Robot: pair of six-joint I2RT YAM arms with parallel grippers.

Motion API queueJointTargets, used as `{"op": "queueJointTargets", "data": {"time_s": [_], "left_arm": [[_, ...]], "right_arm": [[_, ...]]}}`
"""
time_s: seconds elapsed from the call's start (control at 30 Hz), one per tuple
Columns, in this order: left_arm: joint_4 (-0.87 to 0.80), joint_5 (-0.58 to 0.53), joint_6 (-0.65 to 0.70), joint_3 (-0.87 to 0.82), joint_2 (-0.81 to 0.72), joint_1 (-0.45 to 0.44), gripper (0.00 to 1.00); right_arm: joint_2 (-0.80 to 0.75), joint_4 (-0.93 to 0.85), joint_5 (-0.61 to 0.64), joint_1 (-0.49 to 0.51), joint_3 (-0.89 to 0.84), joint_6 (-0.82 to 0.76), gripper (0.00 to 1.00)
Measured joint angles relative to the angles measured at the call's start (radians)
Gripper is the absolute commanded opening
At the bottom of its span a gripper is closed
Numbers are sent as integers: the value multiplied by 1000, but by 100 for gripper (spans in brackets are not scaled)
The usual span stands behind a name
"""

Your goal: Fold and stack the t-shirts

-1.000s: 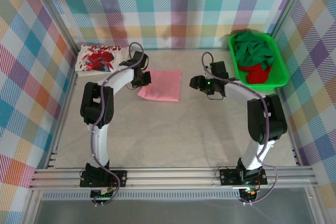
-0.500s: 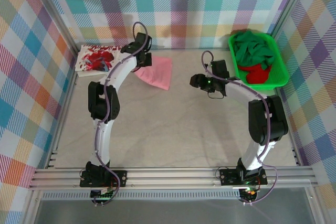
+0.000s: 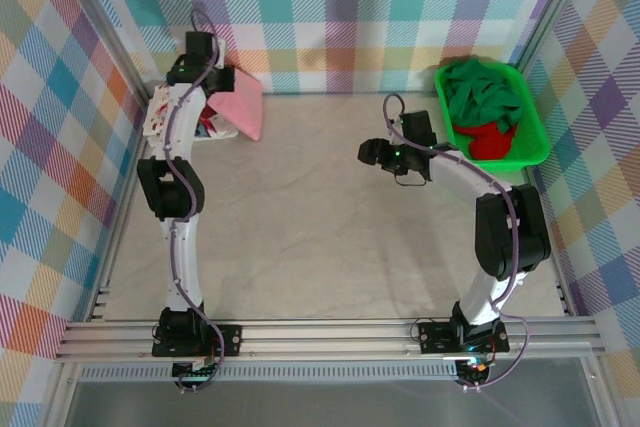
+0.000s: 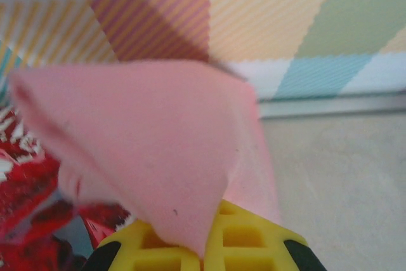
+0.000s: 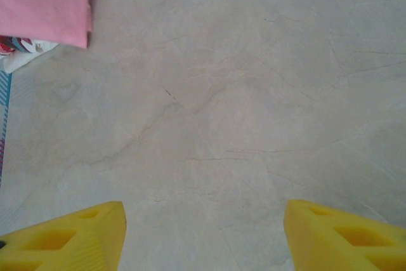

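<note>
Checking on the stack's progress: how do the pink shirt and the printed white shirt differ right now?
The pink shirt is plain; the white shirt has a red print. The pink shirt hangs lifted in the shut left gripper; the white shirt lies flat on the table. Both are cloth, at the back left corner, pink above white.

Bright, even overhead light leaves only faint, soft shadows on the pale grey counter [image 3: 330,237]. In the left wrist view the soft salmon-pink cloth t-shirt [image 4: 146,144] at frame centre is blurred, close to the lens; the top view is sharp.
</note>
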Motion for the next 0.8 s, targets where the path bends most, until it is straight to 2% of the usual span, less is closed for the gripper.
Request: {"op": "queueJointTargets", "data": {"time_s": [0.2, 0.37, 0.5, 0.53, 0.57, 0.63, 0.67, 0.73, 0.8], "left_arm": [[26, 150, -19, 166, 69, 113, 0], [51, 241, -20, 180, 100, 196, 0], [71, 252, -15, 180, 159, 257, 2], [75, 239, -11, 180, 175, 266, 18], [77, 218, -5, 180, 193, 272, 42], [77, 168, -4, 180, 223, 290, 77], [73, 146, -5, 180, 233, 298, 87], [55, 79, -15, 180, 237, 309, 91], [33, -9, -40, 180, 223, 314, 100]], "right_arm": [[-21, -25, 5, 0, 1, 0, 69], [-28, -40, 10, 0, 1, 0, 70], [-28, -52, 11, 0, 6, 1, 70], [-28, -53, 11, 0, 10, 1, 70], [-28, -53, 11, 0, 17, 1, 70], [-28, -53, 10, 1, 29, 1, 70], [-28, -51, 9, 1, 34, 1, 70], [-28, -51, 8, 2, 40, 1, 70], [-28, -51, 8, 2, 42, 0, 71]]}}
